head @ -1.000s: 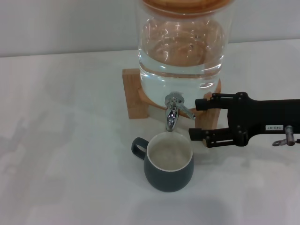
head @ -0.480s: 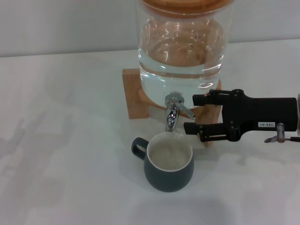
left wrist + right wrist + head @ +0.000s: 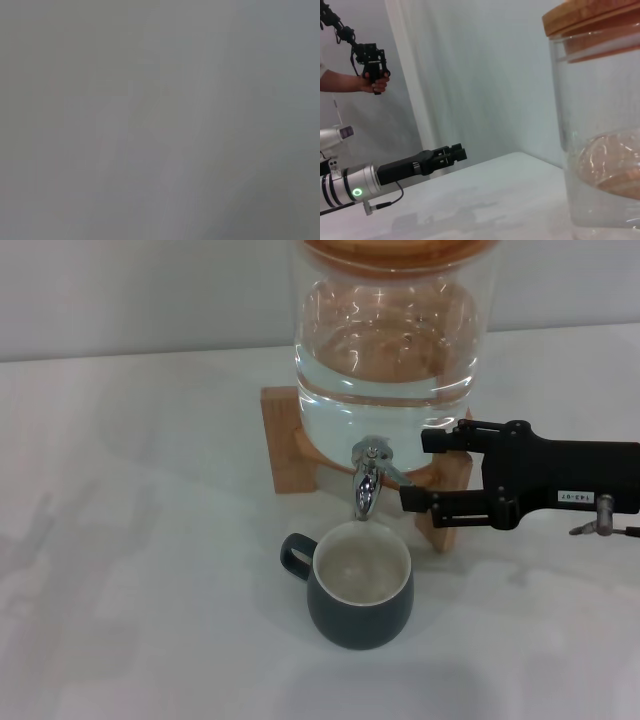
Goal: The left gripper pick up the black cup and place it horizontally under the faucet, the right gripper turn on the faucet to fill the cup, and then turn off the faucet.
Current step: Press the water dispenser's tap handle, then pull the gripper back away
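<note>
The black cup [image 3: 361, 589] stands upright on the white table, right under the faucet [image 3: 366, 480], with its handle to the left. Its cream inside looks empty. My right gripper [image 3: 415, 471] is open, level with the faucet and just to its right. The thin lever [image 3: 397, 477] lies between its two fingers, closer to the nearer one. My left gripper [image 3: 454, 153] shows only in the right wrist view, held off above the table, far from the dispenser. The left wrist view shows only blank grey.
The big glass water dispenser [image 3: 385, 340] stands on a wooden stand [image 3: 285, 445] at the back, with a wooden lid [image 3: 590, 17]. A person's hand [image 3: 374, 82] holds a controller in the background. Bare white table [image 3: 140, 540] lies left of the cup.
My right gripper has shifted a little left and then farther back, staying open around the faucet lever. The cup has not moved.
</note>
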Tool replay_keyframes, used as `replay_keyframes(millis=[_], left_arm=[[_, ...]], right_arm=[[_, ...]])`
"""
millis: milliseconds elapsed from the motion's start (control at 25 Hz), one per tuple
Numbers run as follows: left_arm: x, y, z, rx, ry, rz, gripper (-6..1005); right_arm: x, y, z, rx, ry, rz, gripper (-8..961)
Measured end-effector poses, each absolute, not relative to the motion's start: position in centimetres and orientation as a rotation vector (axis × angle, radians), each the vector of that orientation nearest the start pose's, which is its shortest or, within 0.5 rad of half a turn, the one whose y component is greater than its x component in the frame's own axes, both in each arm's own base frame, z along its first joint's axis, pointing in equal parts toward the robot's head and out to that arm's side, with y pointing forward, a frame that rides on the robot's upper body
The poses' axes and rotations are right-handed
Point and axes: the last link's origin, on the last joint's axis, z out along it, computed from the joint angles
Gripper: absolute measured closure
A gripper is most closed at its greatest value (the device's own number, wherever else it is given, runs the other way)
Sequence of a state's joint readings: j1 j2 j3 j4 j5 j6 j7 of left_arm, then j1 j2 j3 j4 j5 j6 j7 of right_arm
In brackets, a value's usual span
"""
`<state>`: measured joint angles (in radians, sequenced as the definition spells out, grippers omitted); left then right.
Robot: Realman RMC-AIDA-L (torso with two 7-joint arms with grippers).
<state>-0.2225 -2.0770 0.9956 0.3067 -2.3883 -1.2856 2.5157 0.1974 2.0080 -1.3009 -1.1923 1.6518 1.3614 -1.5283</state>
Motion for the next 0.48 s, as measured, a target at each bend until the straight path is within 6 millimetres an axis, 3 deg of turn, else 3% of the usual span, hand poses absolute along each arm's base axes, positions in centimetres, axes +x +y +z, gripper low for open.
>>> replay_keyframes(millis=[480], left_arm=[[-36.01, 28.20, 2.84, -1.696, -0.599, -0.847, 301]], right_arm=[[21.79, 30.05, 3.54, -2.651, 0.462, 0.768, 128]])
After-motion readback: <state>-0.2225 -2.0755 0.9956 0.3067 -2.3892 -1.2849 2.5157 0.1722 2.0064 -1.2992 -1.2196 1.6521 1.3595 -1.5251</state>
